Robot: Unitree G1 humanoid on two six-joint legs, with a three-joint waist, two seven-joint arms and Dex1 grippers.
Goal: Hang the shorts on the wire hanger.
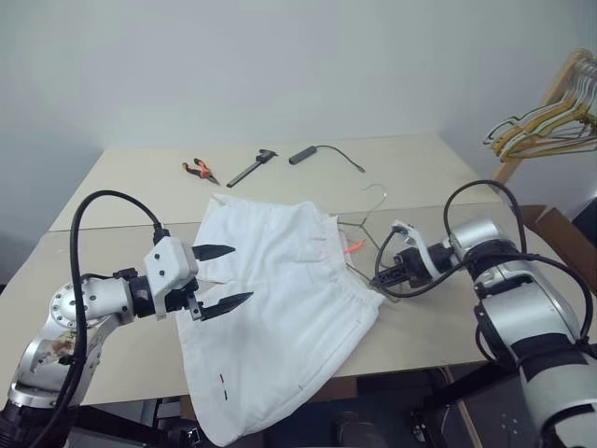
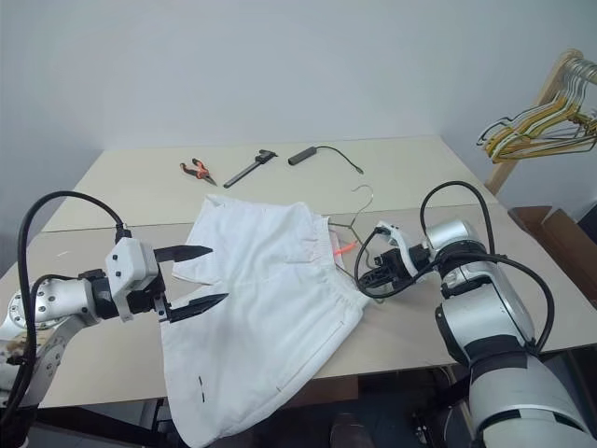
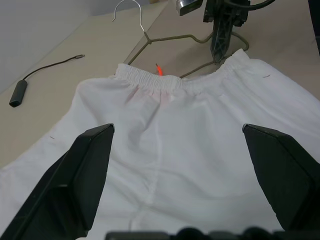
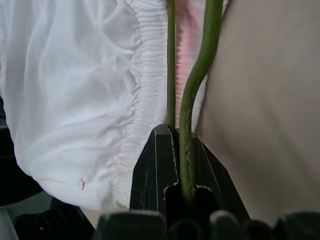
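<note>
Gripping wire hanger point(image 1: 366, 224), right pincer point(image 1: 381, 276) angled down, left pincer point(image 1: 227, 276) spread

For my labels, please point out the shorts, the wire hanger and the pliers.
shorts point(image 1: 280, 308): left eye view, middle of the cloth.
wire hanger point(image 1: 376, 191): left eye view, its hook.
pliers point(image 1: 198, 169): left eye view, orange handles.

A bare test room or lab, set up for a clothes-hanging trial: two plain beige tables point(image 1: 121, 187) pushed together before a blank white wall point(image 1: 280, 65). At the far edge lie orange-handled pliers point(image 1: 199, 170), a black caliper point(image 1: 252, 167) and a corded black device point(image 1: 303, 154). At far right, a wooden rack point(image 1: 550, 93) carries spare wire hangers point(image 1: 546, 126).
</note>
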